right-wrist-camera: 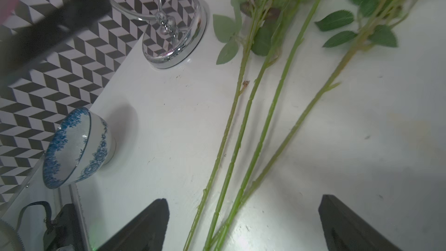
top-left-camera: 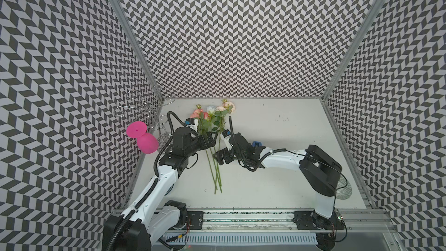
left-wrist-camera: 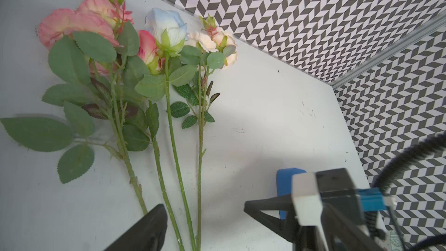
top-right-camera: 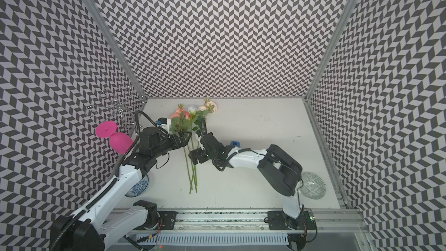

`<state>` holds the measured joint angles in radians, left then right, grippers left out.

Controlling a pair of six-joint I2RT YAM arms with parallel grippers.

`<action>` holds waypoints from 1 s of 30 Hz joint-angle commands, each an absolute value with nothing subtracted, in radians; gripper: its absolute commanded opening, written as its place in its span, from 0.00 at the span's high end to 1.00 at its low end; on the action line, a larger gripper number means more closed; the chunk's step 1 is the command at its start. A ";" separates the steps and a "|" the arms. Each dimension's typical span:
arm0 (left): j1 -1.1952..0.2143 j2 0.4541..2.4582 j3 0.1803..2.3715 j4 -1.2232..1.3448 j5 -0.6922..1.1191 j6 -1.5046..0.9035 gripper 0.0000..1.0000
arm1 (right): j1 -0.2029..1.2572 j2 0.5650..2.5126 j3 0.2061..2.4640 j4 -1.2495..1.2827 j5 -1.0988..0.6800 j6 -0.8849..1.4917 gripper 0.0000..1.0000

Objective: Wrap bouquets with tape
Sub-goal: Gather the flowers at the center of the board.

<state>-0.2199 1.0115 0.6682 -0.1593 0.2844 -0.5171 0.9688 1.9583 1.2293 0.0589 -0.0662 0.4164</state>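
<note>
A white table (top-left-camera: 277,170) is being closed in by walls with a black-and-white zigzag pattern. The bouquets (top-left-camera: 213,118) are being left lying flat in the middle of it, with the blooms toward the back wall and the long green stems fanned a little toward the front. No tape is being seen on the stems yet. The tape (top-left-camera: 257,144), in a small blue holder, is being kept on the table just behind the right arm, and most of it is being hidden by that arm in both top views.

The left gripper (top-left-camera: 211,140) is being held wide open and empty beside the stems, just below the leaves. The right gripper (right-wrist-camera: 243,199) is being held wide open and empty too, lower down, with the bare stems lying between its two fingers. Whether the stems are being touched cannot be told.

Further out, a pink goblet (top-left-camera: 144,138) and a shiny wire stand (top-left-camera: 144,109) are being kept by the left wall. A blue-and-white bowl (right-wrist-camera: 77,148) is being kept near the left arm, and a glass plate (top-right-camera: 312,185) near the right arm's base.

The stems are probably being gathered now. Next, they likely need to be squeezed gently into one bunch, since thin stems can roll away. One pincer would then be needed for the tape.
</note>
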 commanded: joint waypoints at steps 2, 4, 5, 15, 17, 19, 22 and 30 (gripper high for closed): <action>-0.165 0.995 0.661 -0.187 0.334 -0.522 0.01 | 0.984 2.080 1.355 0.040 -0.037 0.446 0.01; -0.133 0.993 0.661 -0.191 0.361 -0.518 0.01 | 0.990 2.102 1.376 0.050 -0.019 0.446 0.01; -0.114 0.990 0.660 -0.192 0.375 -0.517 0.01 | 0.992 2.115 1.390 0.050 -0.015 0.446 0.01; -0.044 0.984 0.635 -0.174 0.454 -0.503 0.02 | 1.020 2.262 1.556 -0.096 0.095 0.431 0.01; -0.043 0.976 0.631 -0.167 0.459 -0.509 0.02 | 1.019 2.293 1.593 -0.129 0.120 0.433 0.01; -0.037 0.967 0.626 -0.156 0.474 -0.519 0.02 | 1.019 2.321 1.631 -0.151 0.140 0.436 0.01; -0.031 0.959 0.625 -0.147 0.483 -0.526 0.02 | 1.020 2.356 1.688 -0.205 0.188 0.445 0.00; -0.031 0.961 0.621 -0.149 0.488 -0.516 0.02 | 1.019 2.407 1.743 -0.314 0.278 0.467 0.07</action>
